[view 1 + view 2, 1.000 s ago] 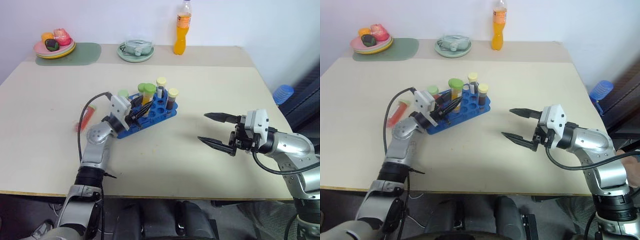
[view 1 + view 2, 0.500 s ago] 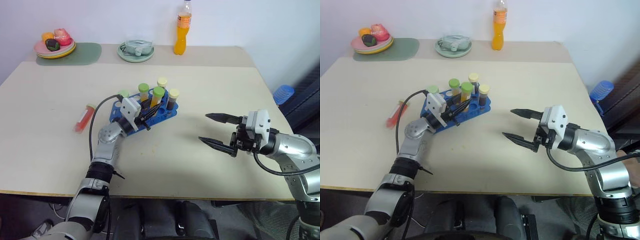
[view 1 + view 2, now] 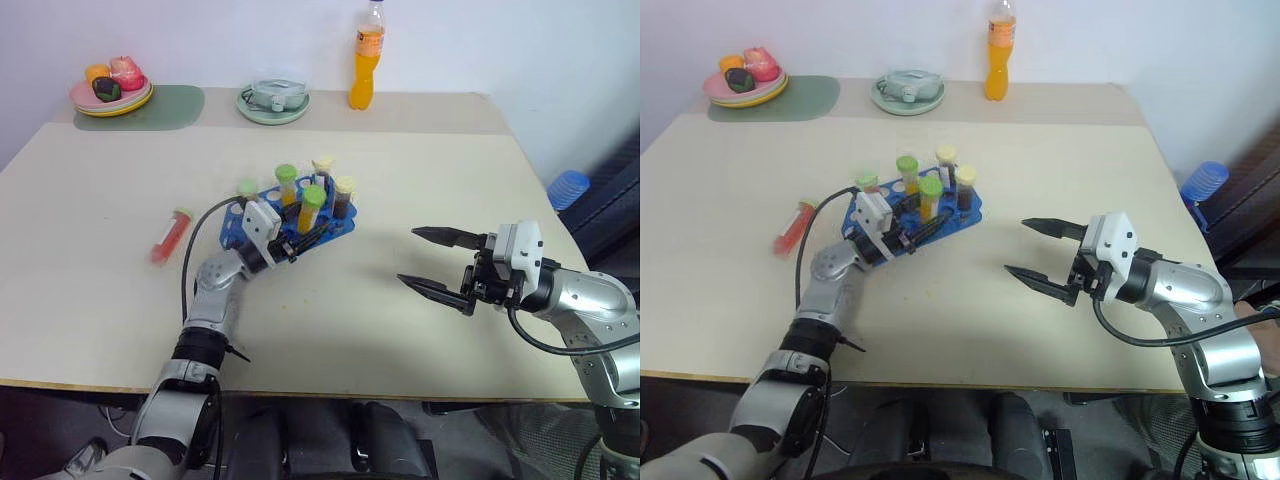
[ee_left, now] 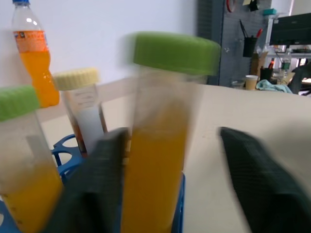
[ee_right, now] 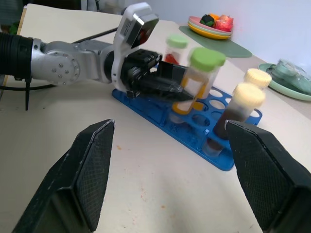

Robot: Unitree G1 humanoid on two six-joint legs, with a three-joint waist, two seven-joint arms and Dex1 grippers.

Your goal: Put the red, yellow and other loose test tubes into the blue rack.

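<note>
No lettering readable anywhere; the orange drink bottle point(image 3: 365, 54) at the far edge of the desk point(image 3: 420, 180) carries a band label, its print too small to make out. One tube in the left wrist view has a pale label, also unreadable.

Blue rack point(image 3: 333, 226) sits mid-desk, a flat tray of round holes, angled to the desk edge. Tubes standing in it: two green-capped tubes with orange-yellow liquid point(image 3: 310, 207) point(image 3: 286, 184), two cream-capped tubes point(image 3: 343, 197) point(image 3: 322, 172) with dark contents at least in the nearer one, and another green-capped tube point(image 3: 246, 190) at the rack's left end.

Left gripper point(image 3: 303, 236) at the rack's near side, jaws apart on either side of the nearer green-capped tube; in the left wrist view one finger point(image 4: 99, 179) lies close against the tube, the other stands clear. Tube upright in its hole.

Red tube point(image 3: 170, 236) lies loose on the desk, well left of the rack, cap end pointing away.

Right gripper point(image 3: 432, 262) hovers over bare desk, right of the rack, jaws wide apart, holding nothing.

Plate of fruit point(image 3: 110, 88) on a green mat point(image 3: 160, 105) and a green dish point(image 3: 273, 98) stand along the far edge.
</note>
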